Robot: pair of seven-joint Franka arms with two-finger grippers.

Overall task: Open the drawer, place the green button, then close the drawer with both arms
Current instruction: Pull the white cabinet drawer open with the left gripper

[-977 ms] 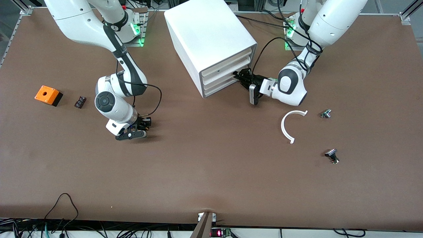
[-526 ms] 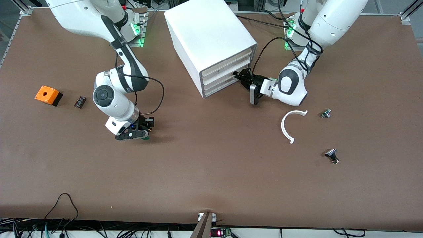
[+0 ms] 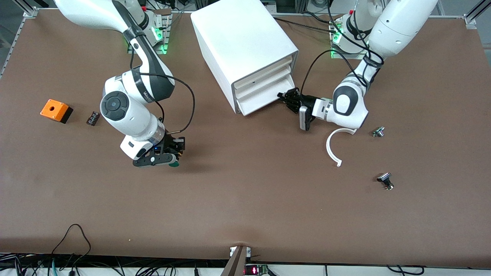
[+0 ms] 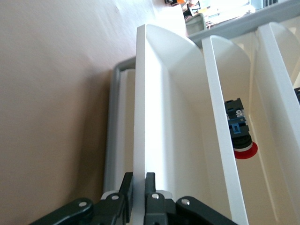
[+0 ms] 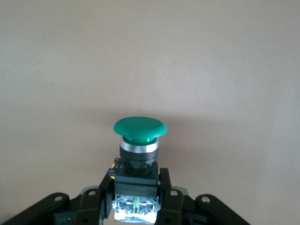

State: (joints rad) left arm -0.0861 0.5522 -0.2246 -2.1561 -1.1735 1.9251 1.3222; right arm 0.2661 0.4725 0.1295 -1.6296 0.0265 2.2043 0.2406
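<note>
Button (image 5: pixel 140 129) clamped in right tool (image 5: pixel 136 187) — above table (image 3: pixel 245 199).

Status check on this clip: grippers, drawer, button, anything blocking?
Left gripper shut on lowest drawer front lip, drawer partly out. Right gripper shut on green button, over bare table. Nothing between button and drawer.

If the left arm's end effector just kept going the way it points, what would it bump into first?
Probably the drawer itself. The left end effector is shut on the drawer's front wall and points at the cabinet, so it would likely push the drawer back in.
</note>
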